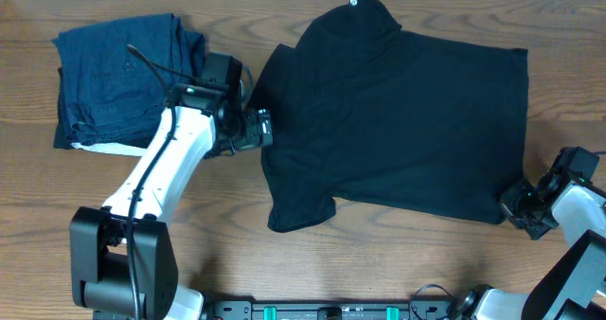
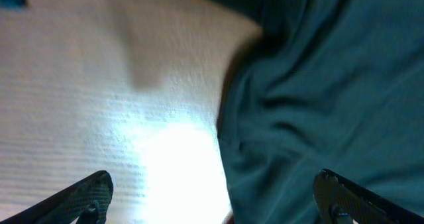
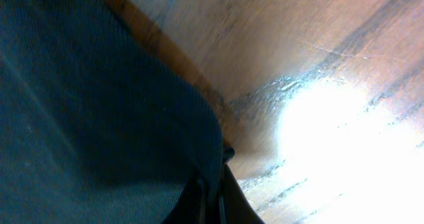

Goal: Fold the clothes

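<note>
**Overhead.** The T-shirt (image 1: 407,121) lies spread flat on the table (image 1: 379,273), from the centre out to the right. Its collar points to the left and a sleeve toward the far edge, where a small white tag (image 1: 357,0) shows. The left end effector (image 1: 260,129) sits at the shirt's left side, by the collar. The right end effector (image 1: 519,204) is at the near right hem corner. A stack of folded navy garments (image 1: 123,74) rests at the far left, apart from the shirt. Neither end effector's state can be read from this height.

**Left wrist.** This view shows what the arm hides from above. The two fingers (image 2: 89,194) stand wide apart and hold nothing. Rumpled fabric fills the right of the view and bare wood the left, with the shirt's edge lying between the fingers.

**Right wrist.** The end effector is closed. The thin hem runs down into the pinched fingers, so it appears to grip the shirt's corner.

**Handling.** The fabric looks soft, light and thin, so it should drape and drag rather than hold its shape. The best places to take hold are probably edges and corners, namely the hem corner and the sleeve seam. A shallow pinch on so thin a layer could slip.
</note>
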{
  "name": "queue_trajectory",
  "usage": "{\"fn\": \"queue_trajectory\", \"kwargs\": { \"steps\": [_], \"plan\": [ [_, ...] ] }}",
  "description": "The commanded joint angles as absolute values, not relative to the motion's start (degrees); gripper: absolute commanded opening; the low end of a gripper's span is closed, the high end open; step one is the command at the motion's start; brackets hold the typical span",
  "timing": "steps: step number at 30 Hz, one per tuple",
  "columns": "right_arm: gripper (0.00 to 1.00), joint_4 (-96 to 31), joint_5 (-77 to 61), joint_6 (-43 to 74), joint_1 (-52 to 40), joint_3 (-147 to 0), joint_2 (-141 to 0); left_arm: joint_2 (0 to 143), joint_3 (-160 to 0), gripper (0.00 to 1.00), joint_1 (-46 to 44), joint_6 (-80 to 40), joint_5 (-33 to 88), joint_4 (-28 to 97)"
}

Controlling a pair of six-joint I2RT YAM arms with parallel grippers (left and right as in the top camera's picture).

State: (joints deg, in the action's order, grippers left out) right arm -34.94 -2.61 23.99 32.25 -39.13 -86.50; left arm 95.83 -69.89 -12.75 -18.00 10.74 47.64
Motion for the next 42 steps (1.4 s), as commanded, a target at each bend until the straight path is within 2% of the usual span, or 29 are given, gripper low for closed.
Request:
{"fn": "queue_trajectory", "kwargs": {
  "steps": [1,7,19,25,33,40,41,42],
  "plan": [
    [0.01,-34.22,-3.27,24.16,32.62,-37.43,-87.37,95.07,-67.24,0.98,-14.46,-18.35,12.47,47.97],
    [0.01,-34.15,-3.29,24.14,32.60,-37.43,-87.37,95.09,-62.70,0.98,-16.23,-18.37,13.02,47.55],
    [0.01,-33.82,-3.31,24.14,32.60,-37.43,-87.37,95.09,-53.21,0.99,-16.56,-18.31,22.13,46.11],
    [0.01,-33.56,-3.44,24.14,32.56,-37.43,-87.37,95.09,-50.43,0.90,-19.77,-18.02,22.09,45.52],
    [0.02,-33.23,-3.46,24.14,32.56,-37.43,-87.37,95.09,-50.43,0.88,-25.76,-18.11,20.80,42.13],
    [0.01,-33.69,-3.46,24.12,32.56,-37.43,-87.37,95.15,-48.86,0.88,-26.44,-18.15,17.93,42.57],
    [0.01,-33.85,-3.46,24.12,32.56,-37.43,-87.37,95.15,-48.58,0.84,-26.46,-18.15,17.93,42.57],
    [0.02,-33.87,-3.44,24.12,32.56,-37.41,-87.37,95.15,-48.12,0.75,-26.46,-18.15,17.96,42.54]
  ]
}}
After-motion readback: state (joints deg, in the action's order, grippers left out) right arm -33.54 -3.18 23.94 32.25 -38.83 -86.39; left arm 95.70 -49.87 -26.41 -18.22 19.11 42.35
